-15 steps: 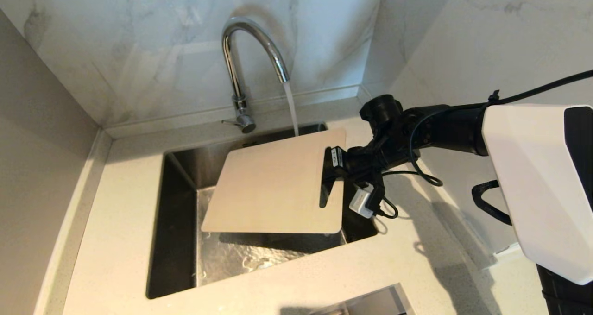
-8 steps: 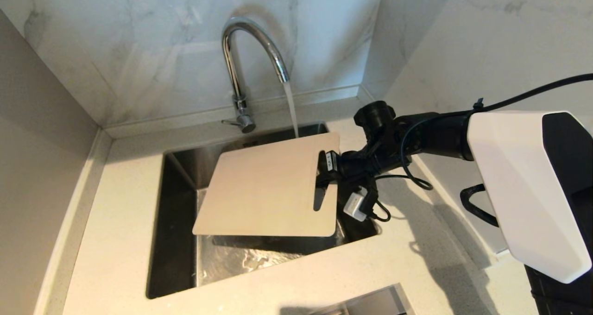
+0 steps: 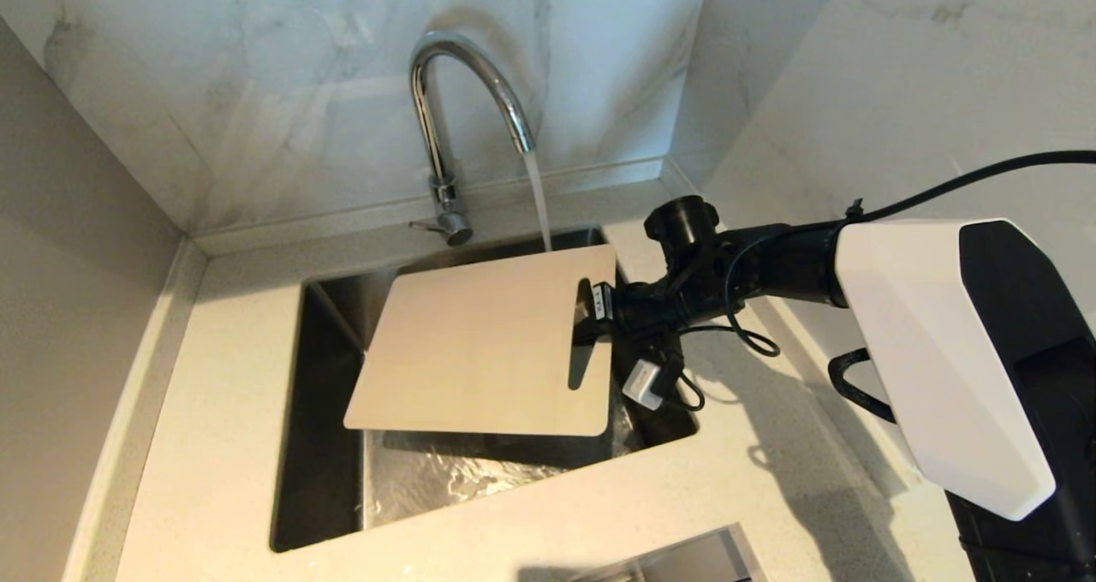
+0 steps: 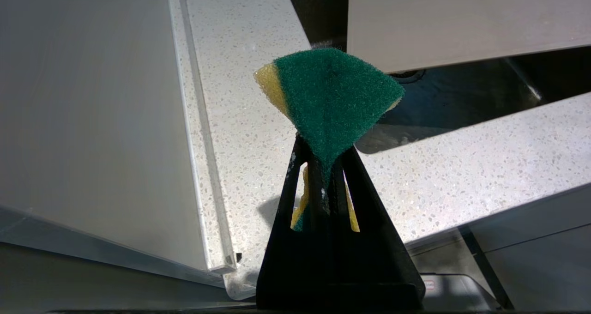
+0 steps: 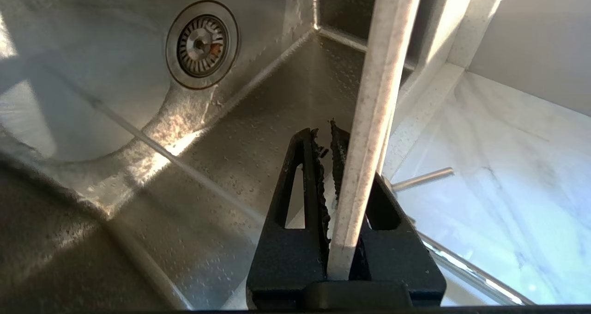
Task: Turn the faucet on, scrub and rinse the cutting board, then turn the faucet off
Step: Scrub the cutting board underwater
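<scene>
The chrome faucet (image 3: 467,94) is running, and its stream (image 3: 538,201) drops just behind the far edge of the cutting board (image 3: 479,351). The beige board hangs tilted over the sink (image 3: 325,445). My right gripper (image 3: 591,312) is shut on its handle end beside the slot. In the right wrist view the board's edge (image 5: 369,120) runs between the fingers of that gripper (image 5: 325,134). My left gripper (image 4: 323,152) is outside the head view, over the counter, and is shut on a green-and-yellow sponge (image 4: 330,97). The board (image 4: 461,18) shows beyond the sponge.
The faucet's thin lever (image 3: 428,225) sticks out at its base. Marble walls close in behind and on the right. A speckled counter (image 3: 214,377) rims the steel sink, whose wet floor holds a drain (image 5: 202,44). An opening (image 3: 685,556) shows at the front edge.
My right arm has carried the cutting board to the left across the sink. Water keeps running.
</scene>
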{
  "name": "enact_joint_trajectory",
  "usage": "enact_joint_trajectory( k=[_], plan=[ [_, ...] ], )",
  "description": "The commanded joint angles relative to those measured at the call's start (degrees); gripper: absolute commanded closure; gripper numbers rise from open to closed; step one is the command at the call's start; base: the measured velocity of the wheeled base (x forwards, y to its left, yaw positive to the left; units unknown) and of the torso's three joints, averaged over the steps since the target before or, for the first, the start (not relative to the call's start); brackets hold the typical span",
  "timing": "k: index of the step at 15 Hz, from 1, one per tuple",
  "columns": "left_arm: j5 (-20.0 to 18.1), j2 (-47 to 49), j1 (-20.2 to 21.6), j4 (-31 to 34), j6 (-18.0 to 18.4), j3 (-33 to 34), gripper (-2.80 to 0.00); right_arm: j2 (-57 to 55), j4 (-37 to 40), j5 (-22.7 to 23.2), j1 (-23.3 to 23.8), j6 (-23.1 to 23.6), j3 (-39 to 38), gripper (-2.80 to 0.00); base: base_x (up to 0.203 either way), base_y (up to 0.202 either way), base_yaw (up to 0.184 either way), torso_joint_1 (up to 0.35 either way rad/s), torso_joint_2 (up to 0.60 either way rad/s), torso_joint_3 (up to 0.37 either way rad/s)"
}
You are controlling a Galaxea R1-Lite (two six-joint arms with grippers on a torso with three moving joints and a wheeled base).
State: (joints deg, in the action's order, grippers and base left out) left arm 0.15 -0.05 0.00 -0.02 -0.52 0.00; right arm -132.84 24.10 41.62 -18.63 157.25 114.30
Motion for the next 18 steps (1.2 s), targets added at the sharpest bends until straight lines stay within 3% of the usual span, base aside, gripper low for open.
enact_joint_trajectory(
  k=[1, 8, 15, 18],
  plan=[
    [0.0, 0.0, 0.0, 0.0, 0.0, 0.2, 0.0, -1.7, -0.7, 0.5, 0.0, 0.9, 0.0, 0.0, 0.0, 0.0, 0.0, 0.0, 0.0, 0.0],
    [0.0, 0.0, 0.0, 0.0, 0.0, 0.2, 0.0, -0.9, 3.9, 3.7, -0.1, 0.9, 0.2, 0.0, 0.0, 0.0, 0.0, 0.0, 0.0, 0.0],
    [0.0, 0.0, 0.0, 0.0, -0.1, 0.2, 0.0, 1.8, 6.2, 3.6, 0.0, 0.9, 0.2, 0.0, 0.0, 0.0, 0.0, 0.0, 0.0, 0.0],
    [0.0, 0.0, 0.0, -0.1, -0.1, 0.2, 0.0, 2.5, 11.6, 2.9, 0.1, 0.9, 0.2, 0.0, 0.0, 0.0, 0.0, 0.0, 0.0, 0.0]
  ],
)
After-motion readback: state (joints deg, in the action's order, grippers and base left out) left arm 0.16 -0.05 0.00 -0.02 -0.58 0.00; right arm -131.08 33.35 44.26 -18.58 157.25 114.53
